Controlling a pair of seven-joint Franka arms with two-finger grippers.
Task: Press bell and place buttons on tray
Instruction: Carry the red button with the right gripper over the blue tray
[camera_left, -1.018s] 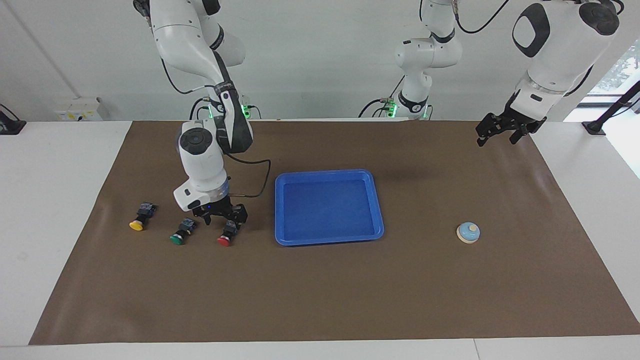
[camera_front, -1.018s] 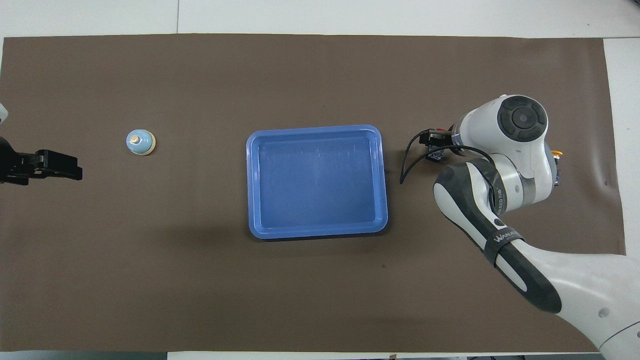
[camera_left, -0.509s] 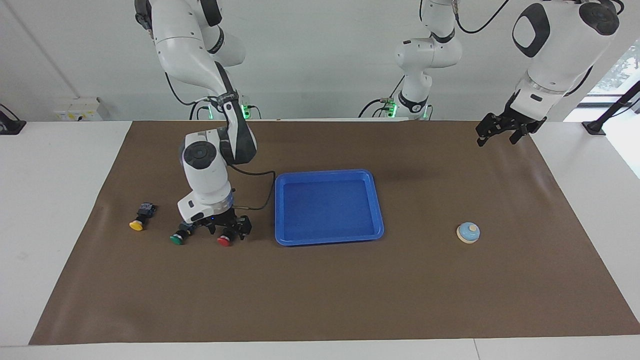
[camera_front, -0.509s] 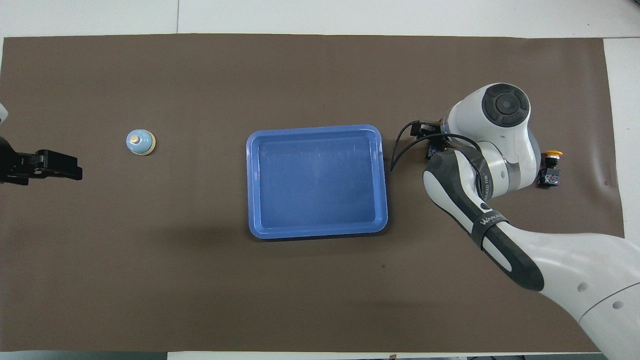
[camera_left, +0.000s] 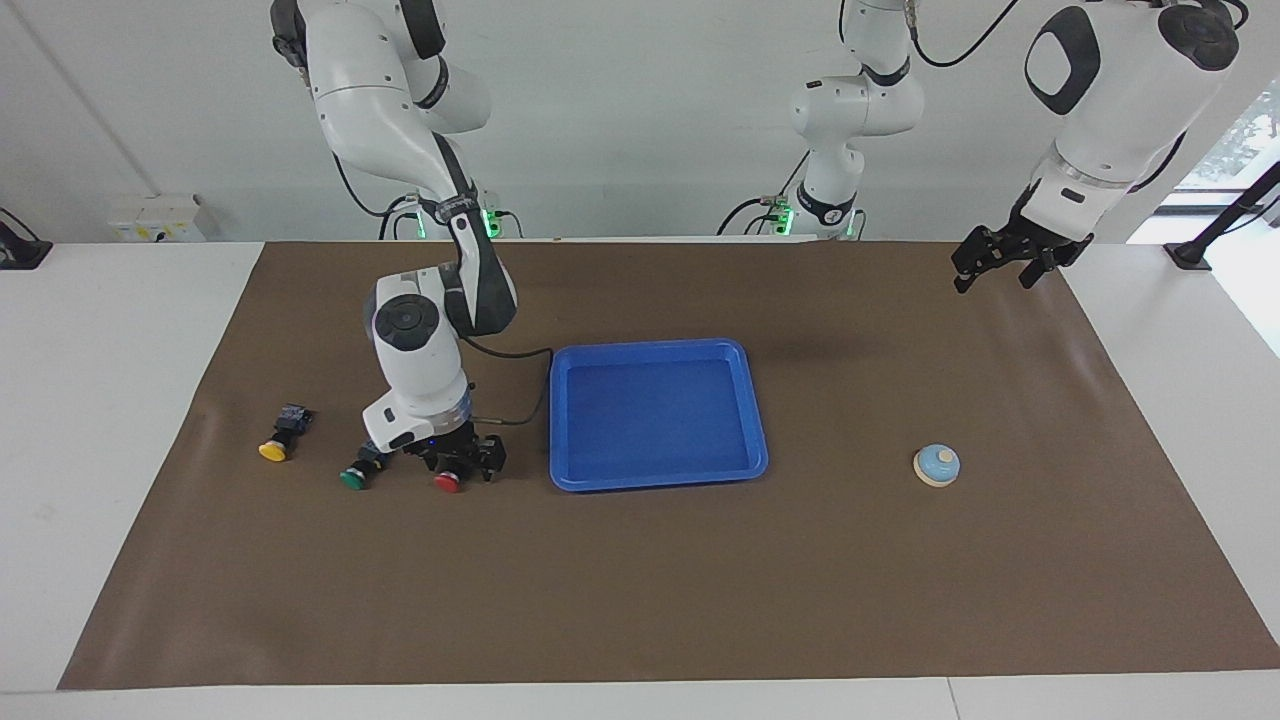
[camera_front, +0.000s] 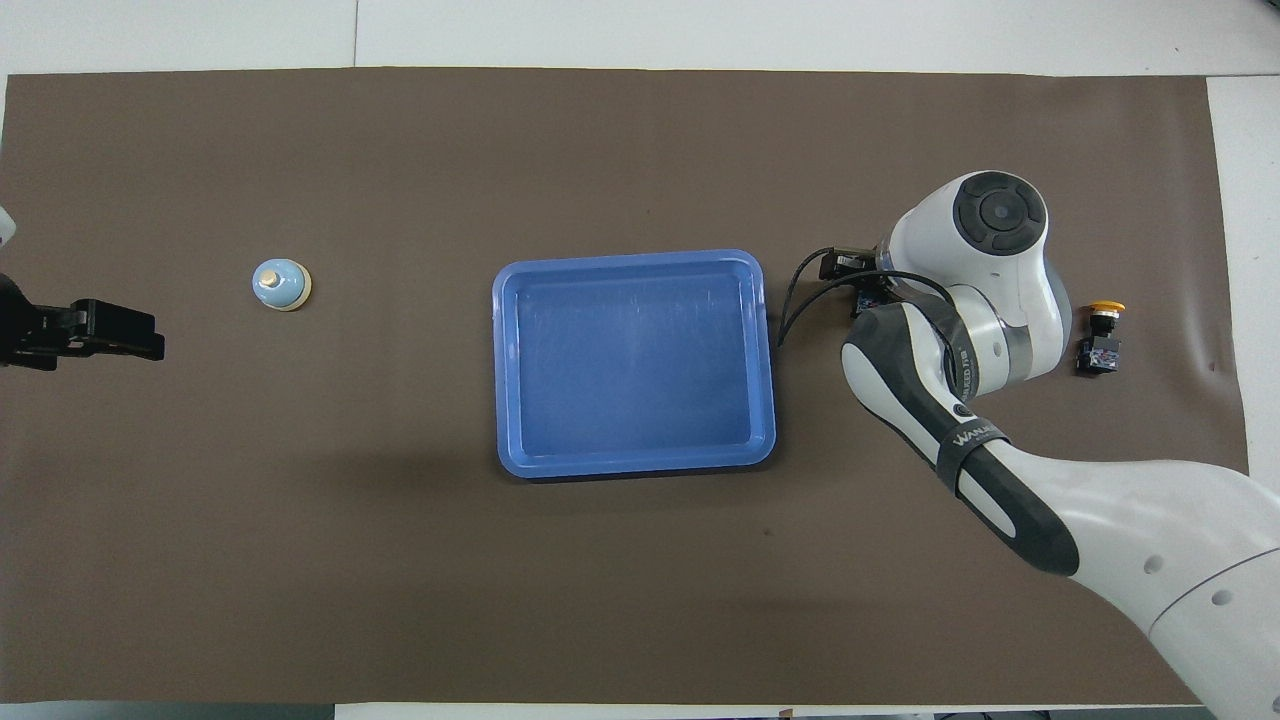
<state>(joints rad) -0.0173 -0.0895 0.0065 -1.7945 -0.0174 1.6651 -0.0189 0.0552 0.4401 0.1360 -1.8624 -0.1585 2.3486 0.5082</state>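
Three buttons lie in a row toward the right arm's end of the brown mat: yellow button (camera_left: 272, 449) (camera_front: 1100, 330), green button (camera_left: 353, 478) and red button (camera_left: 447, 483). My right gripper (camera_left: 457, 462) is down at the mat, open, with one finger on each side of the red button's black body. In the overhead view the right arm's wrist hides the green button and part of that gripper and the red button. The blue tray (camera_left: 560, 420) (camera_front: 505, 380) lies beside them, with nothing in it. The bell (camera_left: 936, 465) (camera_front: 281, 285) stands toward the left arm's end. My left gripper (camera_left: 992, 280) (camera_front: 140, 338) waits open in the air.
A black cable (camera_left: 520, 395) loops from the right wrist down close to the tray's corner. The brown mat (camera_left: 640, 600) covers most of the white table. A third robot base (camera_left: 835, 120) stands at the robots' edge.
My right gripper has come down and shifted slightly toward the tray, settling around the red button. In the overhead view the arm's move uncovered the yellow button. The left arm has not moved.
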